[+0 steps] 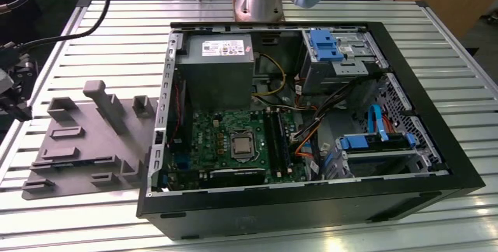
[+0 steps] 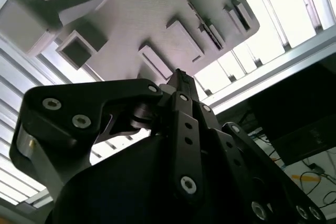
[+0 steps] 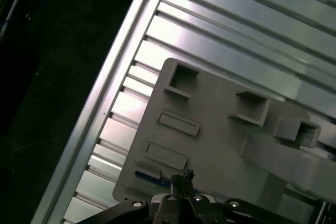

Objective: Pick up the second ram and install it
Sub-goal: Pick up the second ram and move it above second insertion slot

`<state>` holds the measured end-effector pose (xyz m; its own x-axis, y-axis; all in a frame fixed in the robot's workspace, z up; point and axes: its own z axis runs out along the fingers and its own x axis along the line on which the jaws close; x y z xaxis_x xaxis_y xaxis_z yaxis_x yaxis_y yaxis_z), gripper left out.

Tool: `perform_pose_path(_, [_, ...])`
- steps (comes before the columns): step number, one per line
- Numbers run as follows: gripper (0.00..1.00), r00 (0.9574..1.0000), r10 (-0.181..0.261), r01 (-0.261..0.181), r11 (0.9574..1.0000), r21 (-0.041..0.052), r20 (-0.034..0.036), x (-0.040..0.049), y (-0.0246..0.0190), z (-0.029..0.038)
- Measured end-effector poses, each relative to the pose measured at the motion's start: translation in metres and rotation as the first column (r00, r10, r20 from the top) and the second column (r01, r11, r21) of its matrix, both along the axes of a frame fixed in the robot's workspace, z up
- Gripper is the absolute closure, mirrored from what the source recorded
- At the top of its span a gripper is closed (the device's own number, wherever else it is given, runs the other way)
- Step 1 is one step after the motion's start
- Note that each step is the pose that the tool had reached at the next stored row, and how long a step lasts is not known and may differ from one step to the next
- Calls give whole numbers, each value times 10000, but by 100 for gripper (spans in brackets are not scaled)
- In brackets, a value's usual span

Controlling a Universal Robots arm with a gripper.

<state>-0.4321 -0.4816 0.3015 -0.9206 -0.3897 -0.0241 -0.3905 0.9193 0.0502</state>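
1. On the slatted metal table [image 1: 116,30]: an open computer case [image 1: 311,205], side panel off, interior facing up.
2. Inside the case: a grey power supply [image 1: 218,71] nearest the arm's base [image 1: 257,1]. Next to it, a green motherboard [image 1: 233,141] with long black slots [image 1: 276,141]. Cannot tell whether any slot is filled.
3. Also inside, toward the exterior view's right: blue drive brackets [image 1: 323,45] and a bundle of orange cables [image 1: 307,141].
4. Just beside the case, at the exterior view's left: a grey tray [image 1: 90,147] with raised blocks and open pockets.
5. In the tray, near one edge, in the first wrist view: the second ram [image 3: 152,177], a narrow dark strip with a blue glint, lodged in a slot.
6. Over the tray: the pincer [image 2: 178,77], fingertips pressed together, nothing seen clamped between them.
7. In the first wrist view, the second ram just beside the pincer's tip, not gripped.
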Motion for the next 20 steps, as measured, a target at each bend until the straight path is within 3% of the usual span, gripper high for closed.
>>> perform_pose_path(6, [89, 9970, 773, -773, 9970, 0, 0, 0, 0, -1])
perform_pose_path(11, [89, 9896, 1438, -1438, 9896, 0, 0, 0, 0, -1])
perform_pose_path(14, [89, 9824, 1866, -1866, 9824, 0, 0, 0, 0, -2])
perform_pose_path(20, [89, 9620, 2730, -2730, 9620, 0, 0, 0, 0, -3])
